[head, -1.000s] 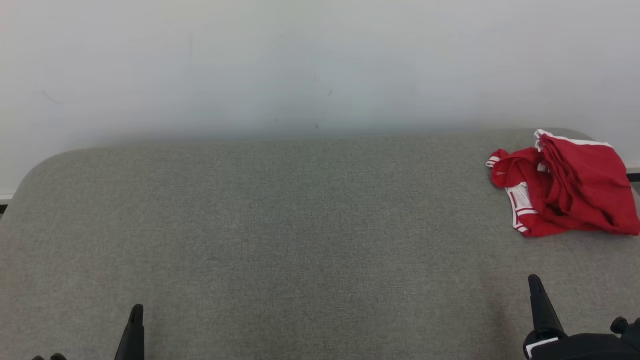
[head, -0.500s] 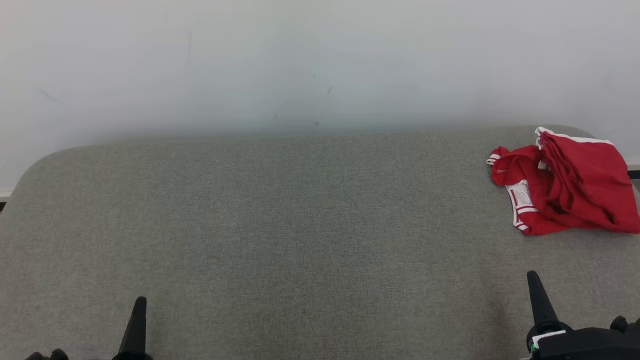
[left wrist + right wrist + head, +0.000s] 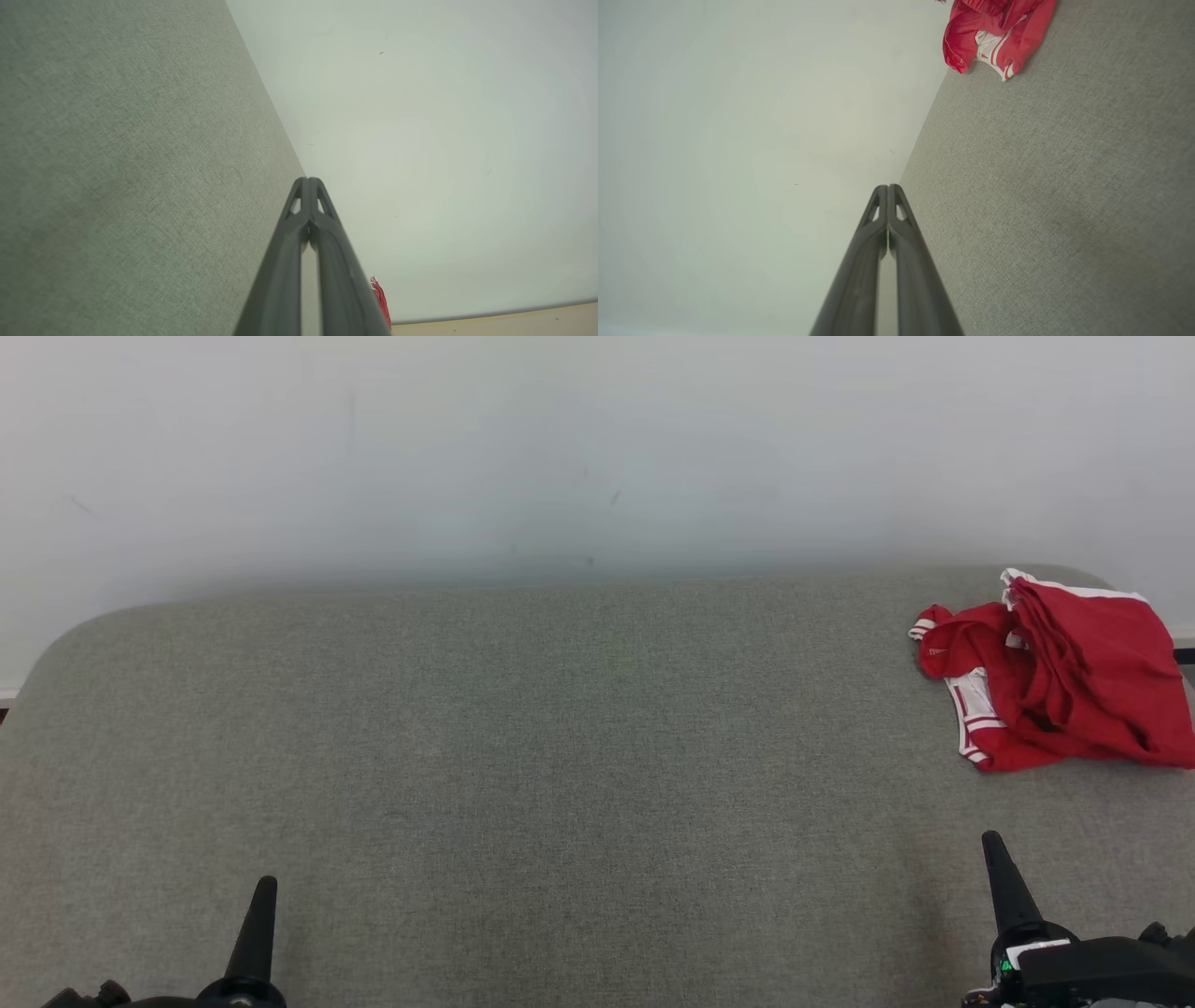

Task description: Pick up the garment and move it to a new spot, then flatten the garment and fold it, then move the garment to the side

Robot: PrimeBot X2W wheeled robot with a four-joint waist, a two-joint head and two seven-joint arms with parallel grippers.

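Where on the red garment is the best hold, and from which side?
Probably the bunched ridge of folds mid-garment, from above with the right end effector, which is nearest. The cloth is crumpled there, so fabric stands up to pinch.

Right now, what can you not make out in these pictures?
- Red garment: crumpled in the head view, so folds hide its type and shape.
- Left wrist view: the left gripper hides all but a red sliver.
- Right wrist view: the top edge cuts the garment off.
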